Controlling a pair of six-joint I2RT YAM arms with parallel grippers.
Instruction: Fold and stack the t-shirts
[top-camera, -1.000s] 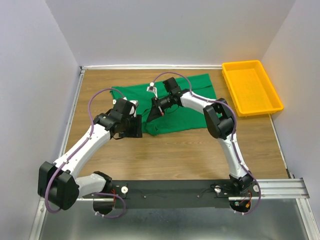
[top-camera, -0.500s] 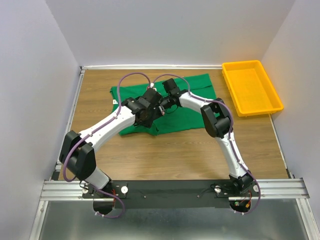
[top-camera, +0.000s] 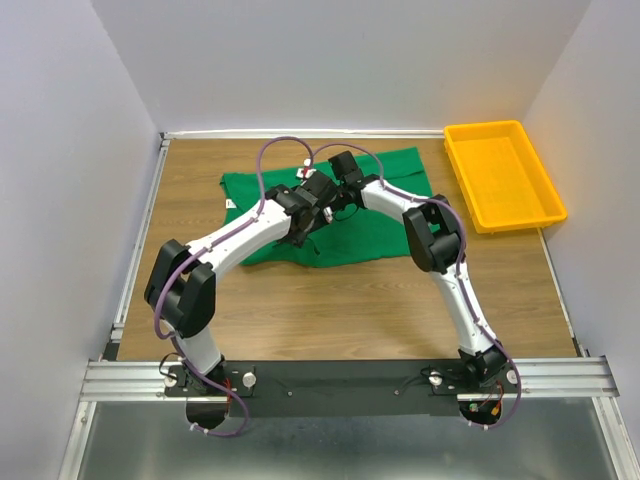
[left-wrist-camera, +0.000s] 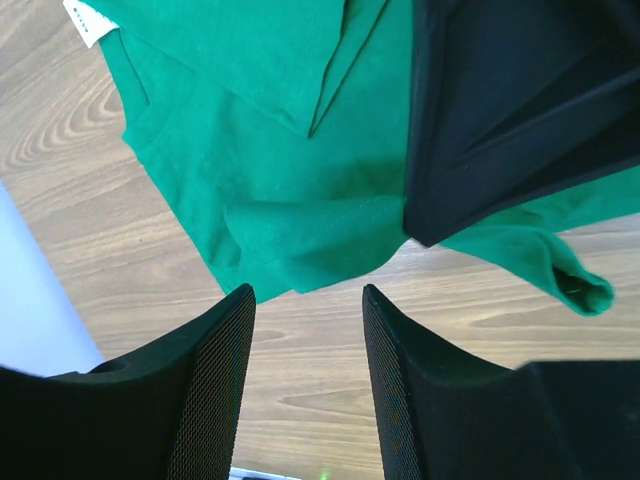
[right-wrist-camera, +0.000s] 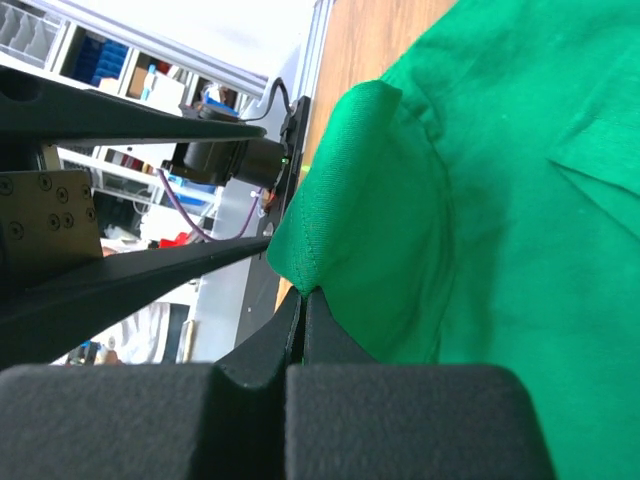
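A green t-shirt (top-camera: 375, 220) lies spread on the wooden table, partly bunched at its left side. My right gripper (right-wrist-camera: 303, 292) is shut on a raised fold of the shirt (right-wrist-camera: 480, 200), pinching its hemmed edge. In the top view the right gripper (top-camera: 322, 203) sits over the shirt's middle left, close against my left gripper (top-camera: 298, 230). My left gripper (left-wrist-camera: 308, 330) is open and empty, held above the shirt. The right gripper's black body (left-wrist-camera: 510, 110) shows close in front of it.
A yellow tray (top-camera: 503, 175) stands at the back right, off the shirt. A white label (left-wrist-camera: 88, 22) sticks out at the shirt's left edge. White walls close the table on three sides.
My left arm has moved a little further in over the shirt, ending beside the right gripper. The right gripper has kept its hold and hardly moved.
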